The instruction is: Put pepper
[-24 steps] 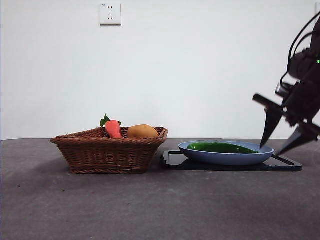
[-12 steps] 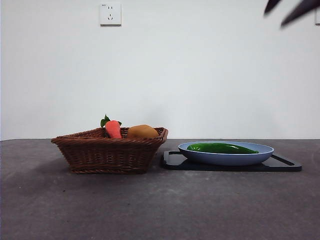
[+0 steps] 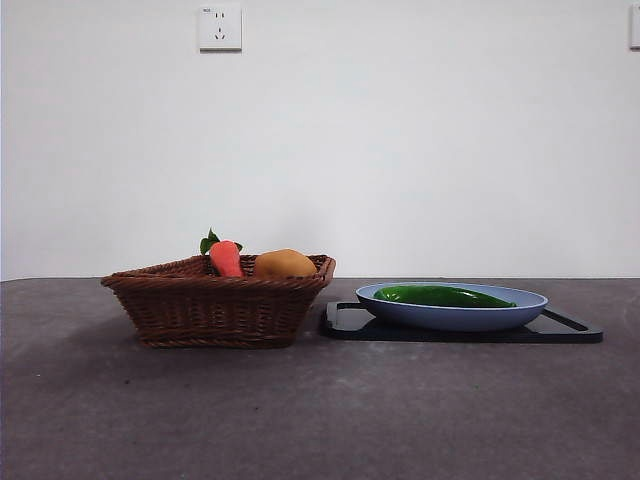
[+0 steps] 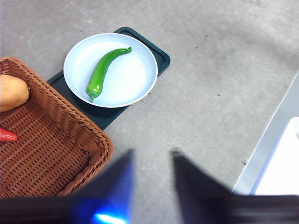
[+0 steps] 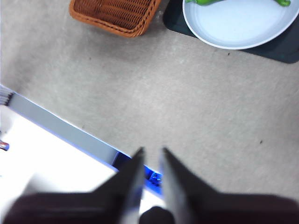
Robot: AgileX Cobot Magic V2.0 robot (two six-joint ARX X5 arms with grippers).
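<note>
The long glossy green pepper (image 3: 445, 296) lies on the blue plate (image 3: 450, 319), which rests on a black tray (image 3: 565, 330) right of the basket. No gripper shows in the front view. From high up, the left wrist view looks down on the pepper (image 4: 103, 72), curved across the plate (image 4: 133, 81); my left gripper (image 4: 153, 156) is open and empty. My right gripper (image 5: 152, 151) also hangs high over bare table, jaws nearly together with nothing between them. Only the pepper's ends (image 5: 205, 1) and part of the plate (image 5: 233, 25) show there.
A brown wicker basket (image 3: 215, 310) stands left of the tray, holding a red-orange carrot (image 3: 226, 258) and an orange-yellow fruit (image 3: 285, 264). White surfaces lie beyond the table's edge (image 5: 46, 154) (image 4: 280, 158). A wall socket (image 3: 220, 27) sits high on the back wall.
The right gripper, open beside the plate's right edge a second ago, rose to the top corner and then left the front view. Pepper, plate and basket stayed put.
</note>
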